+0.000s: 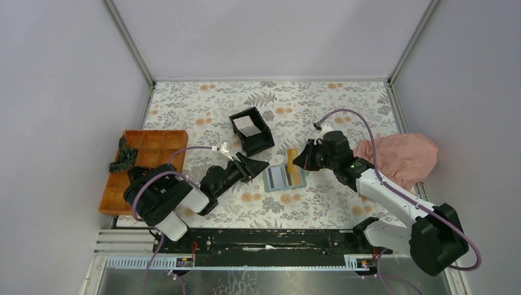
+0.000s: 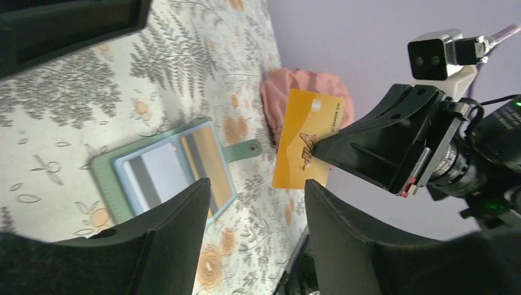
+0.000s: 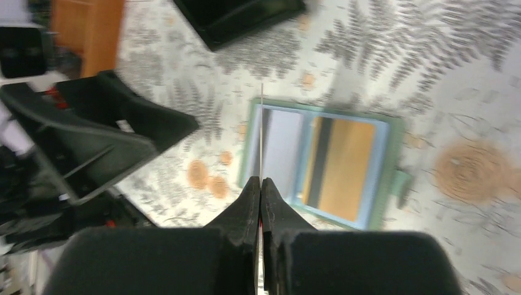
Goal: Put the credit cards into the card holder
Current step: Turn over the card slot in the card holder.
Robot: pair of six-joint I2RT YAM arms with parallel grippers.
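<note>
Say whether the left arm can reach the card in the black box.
Probably yes: the open, empty left gripper sits near the open-topped black square box, nothing covering its pale flat card.

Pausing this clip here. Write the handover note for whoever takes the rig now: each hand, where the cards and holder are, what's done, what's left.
The left hand is open and empty, beside the holder.
The right hand is shut on a gold card, held upright over the open card holder.
Done: two cards appear to sit in the holder's pockets.
Left: slot in the gold card; a pale card lies in the black box.
</note>
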